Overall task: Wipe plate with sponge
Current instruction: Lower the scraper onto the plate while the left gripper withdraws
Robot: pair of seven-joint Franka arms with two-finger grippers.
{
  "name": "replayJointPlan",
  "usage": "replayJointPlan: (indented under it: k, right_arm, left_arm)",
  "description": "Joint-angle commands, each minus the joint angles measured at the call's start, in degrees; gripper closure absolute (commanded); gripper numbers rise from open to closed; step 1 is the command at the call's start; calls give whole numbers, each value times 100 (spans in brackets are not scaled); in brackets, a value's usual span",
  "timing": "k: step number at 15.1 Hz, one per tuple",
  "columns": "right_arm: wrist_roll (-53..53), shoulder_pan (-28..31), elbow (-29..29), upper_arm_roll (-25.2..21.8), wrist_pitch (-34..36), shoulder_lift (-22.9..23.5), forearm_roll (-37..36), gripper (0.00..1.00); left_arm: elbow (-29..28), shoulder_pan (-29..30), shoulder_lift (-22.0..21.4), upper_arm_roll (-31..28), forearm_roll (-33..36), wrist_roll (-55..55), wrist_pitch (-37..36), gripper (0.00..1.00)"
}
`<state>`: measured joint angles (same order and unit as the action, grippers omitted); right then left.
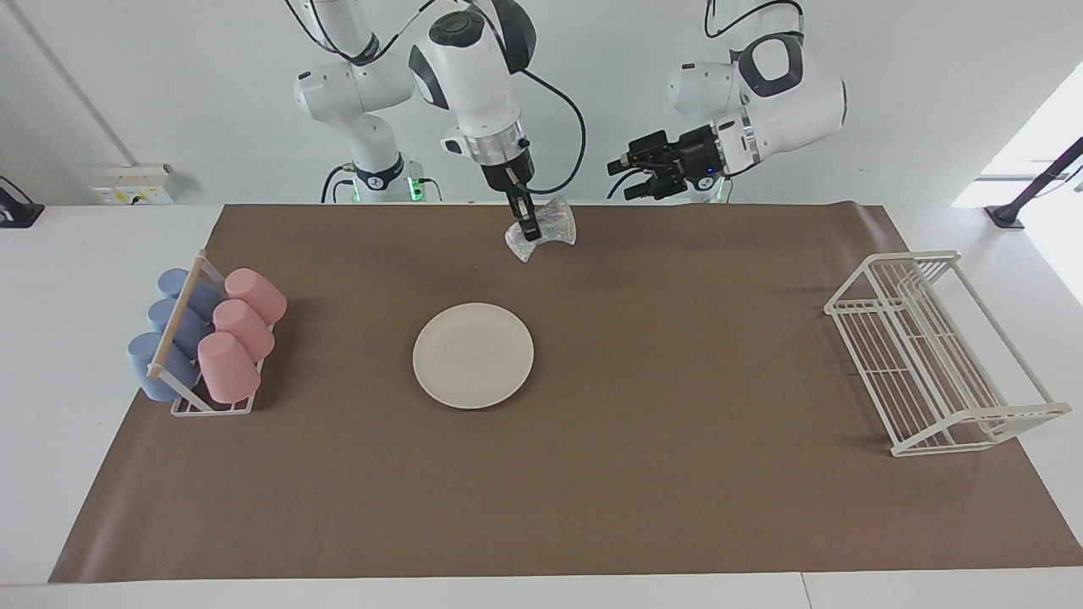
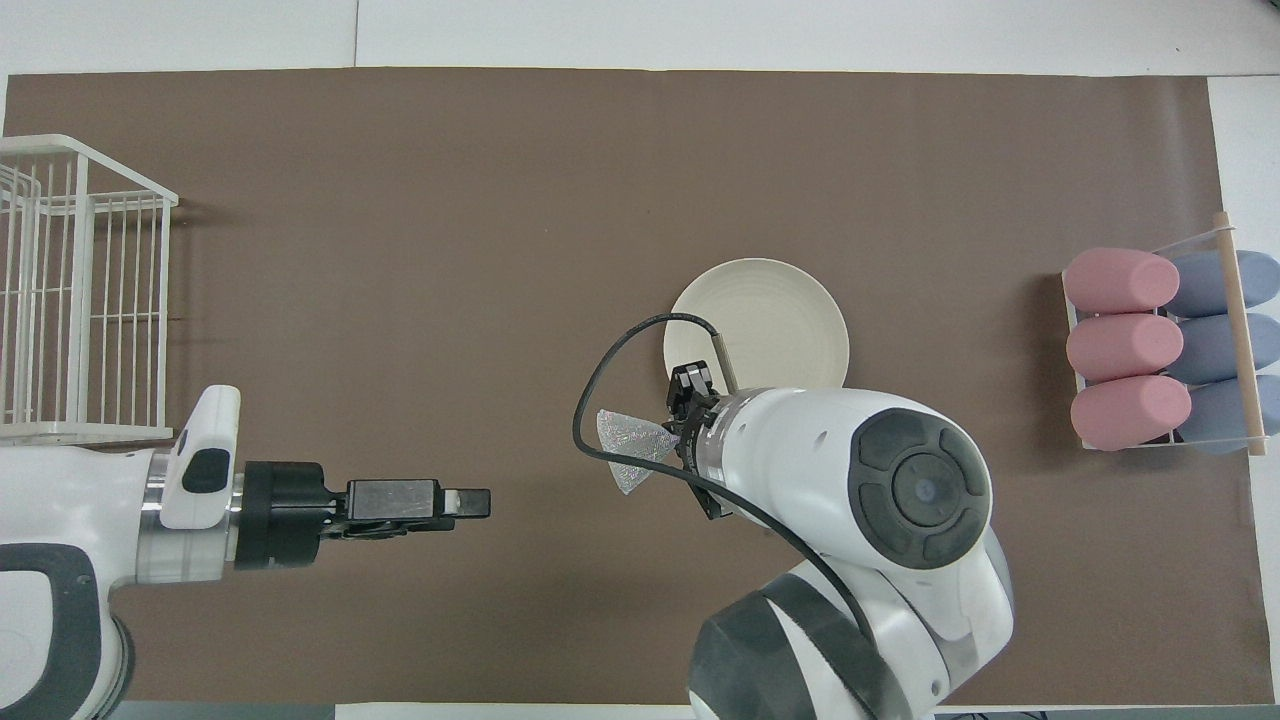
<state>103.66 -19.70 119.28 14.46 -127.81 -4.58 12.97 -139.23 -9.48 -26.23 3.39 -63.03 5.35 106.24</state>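
Facing view: right hand (image 1: 530, 233) grasps one sponge (image 1: 550, 227); left hand (image 1: 620, 178) released; one plate (image 1: 473, 355).

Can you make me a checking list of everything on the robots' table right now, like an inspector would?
Surface: brown mat on a white table; nothing spilled that I can see.
Job's things: plate flat on the mat, bare; sponge up in the air, not on the plate yet.
Clutter: cup rack with pink cups and blue cups at the right arm's end; wire rack at the left arm's end.
Grippers: right gripper shut on the sponge, over the mat; left gripper open, holding nothing, apart from the sponge.
Cables: black cable loops off the right arm, hanging in the air.
Surroundings: white wall; wall socket box.
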Motion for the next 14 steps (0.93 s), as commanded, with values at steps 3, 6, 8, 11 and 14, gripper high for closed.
replayJointPlan:
  k: [3,6,8,11,14]
  right_arm:
    - [-1663,677,491,39,-1243,746,-32,100]
    - [-2025,888,798,48,-2000,1055,-32,100]
    - [-2034,828,878,48,-2072,1282,-32,100]
    - [-2008,783,878,57,-2529,1670,-23,100]
    - [-2331,897,887,48,-2590,1811,-23,100]
  left_arm:
    - [1036,780,460,22,1790,-473,-963,0]
    - [1721,1211,733,22,2705,-456,-1657,0]
    - [2126,1229,926,22,3399,-456,-1930,0]
    - [2566,1203,1128,22,4365,-464,-1976,0]
    - [3225,1133,1488,30,5342,-464,-2256,0]
